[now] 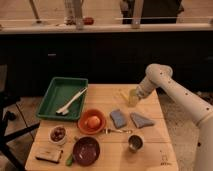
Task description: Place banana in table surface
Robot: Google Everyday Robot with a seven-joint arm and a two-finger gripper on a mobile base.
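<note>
The gripper [134, 95], fingers together, hangs over the light wooden plank table surface [105, 96]. The slim, curved banana [123, 93] lies just beside it.

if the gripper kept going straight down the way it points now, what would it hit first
The gripper sits low at the table's far right, pointing down. It would probably meet the table just below; depth is unclear.
</note>
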